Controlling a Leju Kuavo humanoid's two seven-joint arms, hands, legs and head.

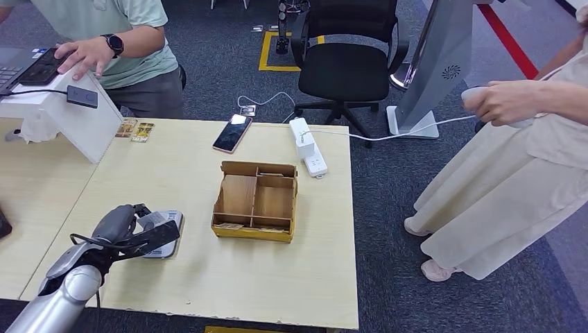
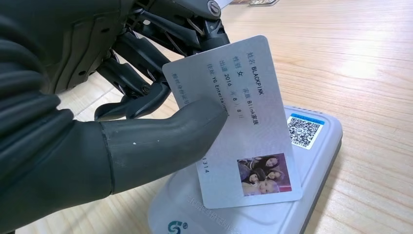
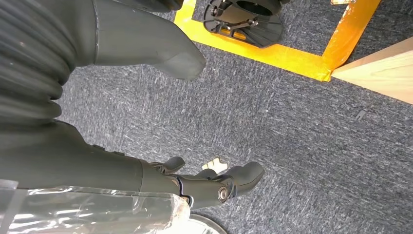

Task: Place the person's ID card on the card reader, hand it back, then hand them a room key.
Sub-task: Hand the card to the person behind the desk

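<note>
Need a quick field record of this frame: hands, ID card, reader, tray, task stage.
left hand: pinches ID card between thumb and fingers
ID card: tilted, lower edge on or just above card reader; contact unclear
card reader: white, on the table, near the robot's left
right hand: hangs over carpet, holds nothing, fingers apart
wooden tray: mid-table, compartments, contents unclear
task stage: card at reader, not yet handed back

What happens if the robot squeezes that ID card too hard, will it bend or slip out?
The ID card looks thin, flat and glossy, so it probably flexes a little rather than snapping. Its smooth face could slide under the left hand's thumb, which pinches only one edge. It seems very light, so it should settle flat on the card reader without tipping.
</note>
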